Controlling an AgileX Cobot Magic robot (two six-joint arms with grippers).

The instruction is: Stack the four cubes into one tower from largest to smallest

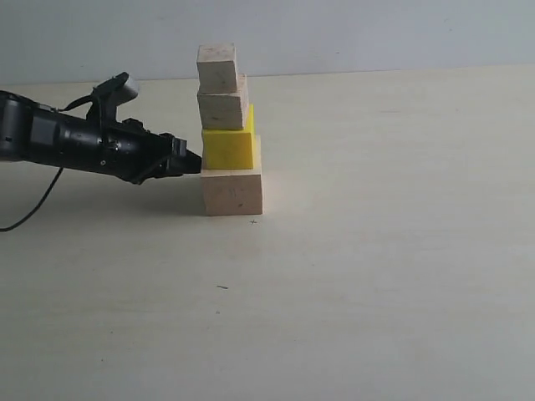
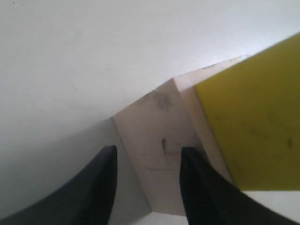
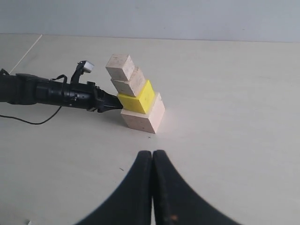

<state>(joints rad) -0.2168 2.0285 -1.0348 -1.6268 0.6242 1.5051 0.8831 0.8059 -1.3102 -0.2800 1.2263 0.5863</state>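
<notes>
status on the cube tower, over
Left gripper open at bottom cube. Right gripper shut, standing off. Tower four high, upper cubes skewed. Nothing in the way.

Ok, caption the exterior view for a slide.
Four-cube tower, largest to smallest, with the open left gripper at its base.

The exterior camera stands above the table and faces the tower [image 1: 227, 134] at a downward slant, looking across the table [image 1: 376, 276] to the wall [image 1: 376, 33] behind the tower, from a middling range. The left wrist camera sits close against the tower's foot, looking out past the left gripper [image 2: 149, 152], so only the largest cube [image 2: 159, 140] and the yellow cube [image 2: 253, 131] fill its frame. The right wrist camera hangs higher and farther from the tower, looking down over the right gripper [image 3: 153, 153]. It shares the whole tower and the left arm [image 3: 47, 91] with the exterior view.
</notes>
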